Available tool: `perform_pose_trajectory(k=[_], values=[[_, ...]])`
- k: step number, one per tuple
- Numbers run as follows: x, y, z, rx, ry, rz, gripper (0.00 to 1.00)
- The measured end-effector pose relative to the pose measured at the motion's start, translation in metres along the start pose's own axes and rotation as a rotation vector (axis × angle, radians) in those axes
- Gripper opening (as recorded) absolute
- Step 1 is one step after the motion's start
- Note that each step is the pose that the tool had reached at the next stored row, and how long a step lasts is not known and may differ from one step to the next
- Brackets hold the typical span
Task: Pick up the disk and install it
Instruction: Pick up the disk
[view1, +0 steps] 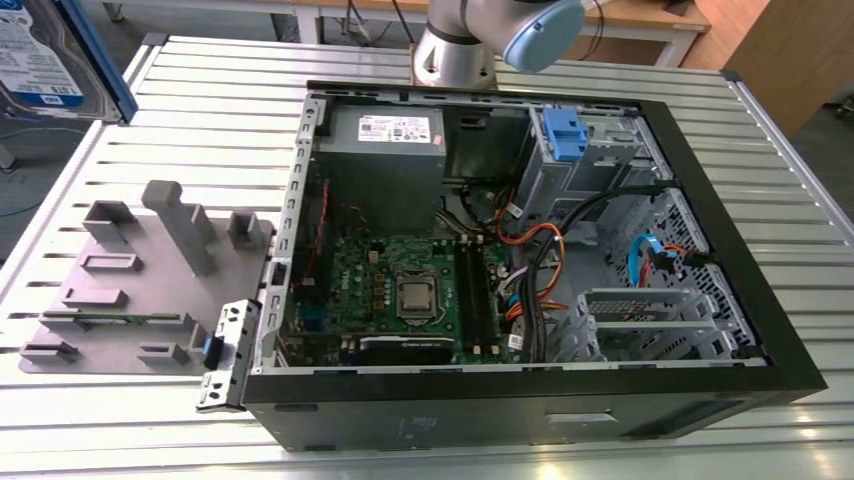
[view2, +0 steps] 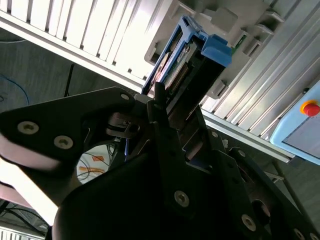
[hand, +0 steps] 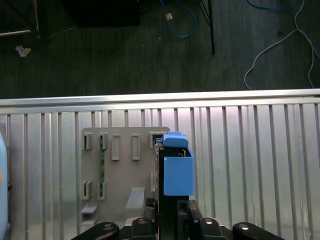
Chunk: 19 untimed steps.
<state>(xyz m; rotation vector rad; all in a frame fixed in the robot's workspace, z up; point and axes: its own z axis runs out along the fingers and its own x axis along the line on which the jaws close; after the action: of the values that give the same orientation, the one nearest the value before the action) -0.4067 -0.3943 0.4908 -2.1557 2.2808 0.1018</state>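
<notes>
Gripping disk (hand: 178, 174) edge-on in closed jaws, long axis straight out from jaws, above grey holder block (hand: 120, 172) on slatted counter (hand: 250, 160); open computer case (view1: 694, 200) well off toward exterior view's right.

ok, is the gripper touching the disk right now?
Touching. In the second wrist view the gripper is clamped on the disk, with its dark fingers pressed against the disk's sides.
</notes>
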Motion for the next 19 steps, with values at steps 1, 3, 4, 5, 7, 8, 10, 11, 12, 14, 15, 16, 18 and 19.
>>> perform_pose_trajectory(k=[1, 3, 4, 5, 7, 8, 10, 11, 12, 14, 15, 16, 18, 19], values=[[-0.0001, 0.0001, -0.0023, 0.0, 0.0001, 0.0, 0.35], [-0.0003, 0.0002, -0.0057, -0.0002, 0.0001, 0.0, 0.35], [-0.0004, 0.0003, -0.0068, -0.0002, 0.0001, 0.0, 0.35], [-0.0004, 0.0003, -0.0077, -0.0002, 0.0001, 0.0, 0.35], [-0.0005, 0.0004, -0.0092, -0.0001, 0.0001, 0.0, 0.35], [-0.0005, 0.0004, -0.0096, -0.0001, 0.0, 0.0, 0.35], [-0.0005, 0.0004, -0.0096, 0.0, 0.0, 0.0, 0.35], [-0.0005, 0.0005, -0.0096, 0.0, 0.0001, 0.0, 0.35], [-0.0005, 0.0005, -0.0096, -0.0001, 0.0002, 0.0, 0.35], [-0.0005, 0.0004, -0.0096, 0.0, 0.0002, 0.0, 0.35], [-0.0006, 0.0, -0.0096, 0.0001, 0.0001, 0.0, 0.35], [-0.0006, -0.0004, -0.0096, 0.0001, 0.0002, 0.0, 0.35], [-0.0006, -0.0017, -0.0097, 0.0, 0.0002, 0.0, 0.35], [-0.0007, -0.0026, -0.0098, -0.0001, 0.0003, 0.0, 0.35]])
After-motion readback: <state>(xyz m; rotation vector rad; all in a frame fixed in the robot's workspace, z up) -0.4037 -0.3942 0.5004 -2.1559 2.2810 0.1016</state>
